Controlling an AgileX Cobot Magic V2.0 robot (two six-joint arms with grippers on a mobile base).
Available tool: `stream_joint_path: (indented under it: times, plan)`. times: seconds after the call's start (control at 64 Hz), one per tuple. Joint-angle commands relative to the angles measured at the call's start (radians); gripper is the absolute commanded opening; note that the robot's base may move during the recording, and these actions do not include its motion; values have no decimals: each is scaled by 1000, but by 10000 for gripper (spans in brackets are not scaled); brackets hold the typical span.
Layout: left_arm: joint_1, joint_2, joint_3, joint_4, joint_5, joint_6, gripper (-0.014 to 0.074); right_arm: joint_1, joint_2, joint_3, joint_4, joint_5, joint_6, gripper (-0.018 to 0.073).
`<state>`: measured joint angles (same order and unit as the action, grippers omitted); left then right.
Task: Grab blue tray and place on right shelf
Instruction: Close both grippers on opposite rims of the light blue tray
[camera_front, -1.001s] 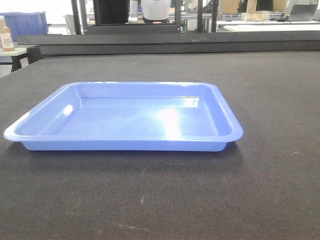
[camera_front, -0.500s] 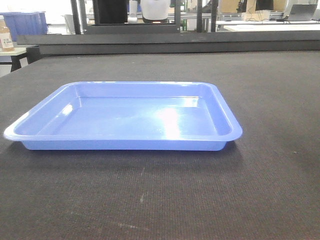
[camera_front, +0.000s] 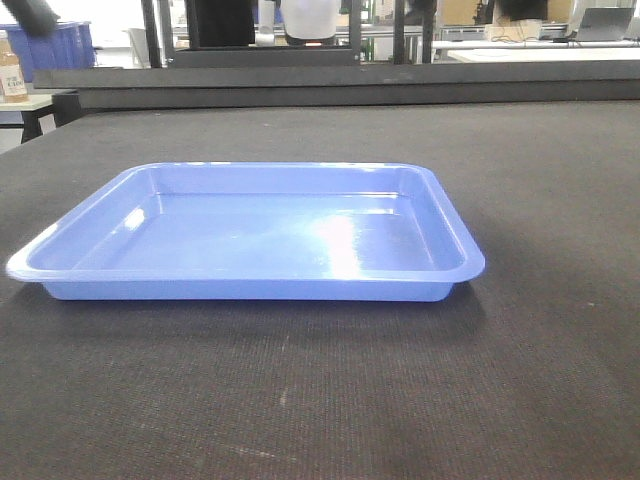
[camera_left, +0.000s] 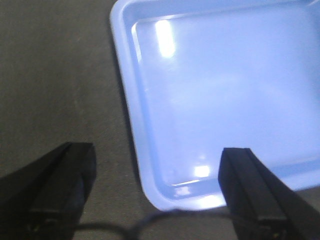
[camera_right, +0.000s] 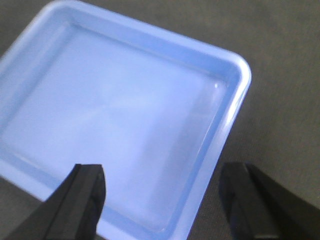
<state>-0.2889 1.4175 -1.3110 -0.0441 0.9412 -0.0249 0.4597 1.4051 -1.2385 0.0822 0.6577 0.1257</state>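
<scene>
The blue tray (camera_front: 250, 235) lies flat and empty on the dark mat table. In the left wrist view my left gripper (camera_left: 157, 172) is open above the tray's near left corner (camera_left: 210, 100), one finger over the mat, the other over the tray. In the right wrist view my right gripper (camera_right: 167, 195) is open above the tray's right rim (camera_right: 125, 115), one finger over the tray floor, the other over the mat. A dark piece of an arm (camera_front: 30, 12) shows at the top left of the front view. The right shelf is out of view.
The dark mat (camera_front: 540, 170) spreads all round the tray. Behind the table stand a darker blue bin (camera_front: 60, 45), a bottle (camera_front: 12, 70) on a side table, black posts and office desks.
A dark piece of an arm has come into the top left corner of the front view. The tray has hardly shifted.
</scene>
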Motion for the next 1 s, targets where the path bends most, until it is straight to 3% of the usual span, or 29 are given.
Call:
stream_joint_path:
  times: [0.0,0.125,0.297,0.516,0.985]
  plan:
    - [-7,53,-84,44,-1,-55,421,-24,74,-109,0,4,57,570]
    - [-5,153,-119,44,-6,-71,421,-59,209,-223,-1,103,135,569]
    - [8,254,-126,59,-48,-84,421,-90,337,-313,-24,157,144,569]
    - [19,331,-129,58,-117,-105,421,-91,437,-330,-82,178,144,569]
    - [19,437,-128,39,-144,-105,408,-91,528,-330,-82,168,144,564]
